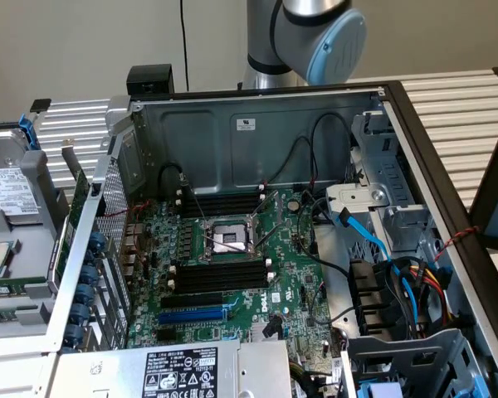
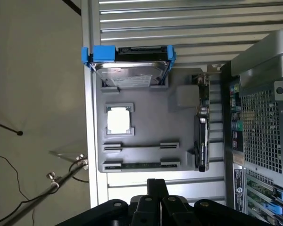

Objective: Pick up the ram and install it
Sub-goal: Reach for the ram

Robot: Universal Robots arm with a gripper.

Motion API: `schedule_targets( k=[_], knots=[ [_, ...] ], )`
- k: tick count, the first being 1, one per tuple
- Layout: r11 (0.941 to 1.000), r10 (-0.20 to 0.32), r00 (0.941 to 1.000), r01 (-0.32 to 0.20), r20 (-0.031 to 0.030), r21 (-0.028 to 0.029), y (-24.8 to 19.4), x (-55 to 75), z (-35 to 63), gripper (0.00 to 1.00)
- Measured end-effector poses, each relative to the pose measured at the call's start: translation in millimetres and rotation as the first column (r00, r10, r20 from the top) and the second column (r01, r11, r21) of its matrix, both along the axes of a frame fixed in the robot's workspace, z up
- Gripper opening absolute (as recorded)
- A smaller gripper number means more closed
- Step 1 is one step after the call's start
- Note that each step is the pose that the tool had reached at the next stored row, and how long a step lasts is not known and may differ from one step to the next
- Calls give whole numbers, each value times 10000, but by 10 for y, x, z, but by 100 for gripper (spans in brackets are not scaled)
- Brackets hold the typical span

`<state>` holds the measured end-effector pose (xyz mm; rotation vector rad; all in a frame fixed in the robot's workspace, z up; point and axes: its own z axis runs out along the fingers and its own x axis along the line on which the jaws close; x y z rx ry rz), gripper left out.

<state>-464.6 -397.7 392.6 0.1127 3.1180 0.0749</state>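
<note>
My gripper (image 2: 156, 187) is clenched and empty. The ram (image 2: 141, 165) lies just ahead of my fingertips, in the nearest cradle of the tray (image 2: 151, 123).

Risk: approaching with the jaws closed would strike the stick's edge, and an off-centre grasp could tilt it.

Count: two rams, one hard drive (image 2: 129, 75), one processor (image 2: 119, 119).

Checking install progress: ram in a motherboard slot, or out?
Out: the ram lies in the grey tray beside the case; the memory slots look empty.
</note>
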Motion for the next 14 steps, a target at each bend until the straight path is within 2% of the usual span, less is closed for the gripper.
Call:
schedule_targets(
  k=[10,14],
  knots=[
    [10000,59,10000,-59,42,1,0,-39,0,10],
    [9993,372,9993,-372,46,0,0,-40,0,10]
  ],
)
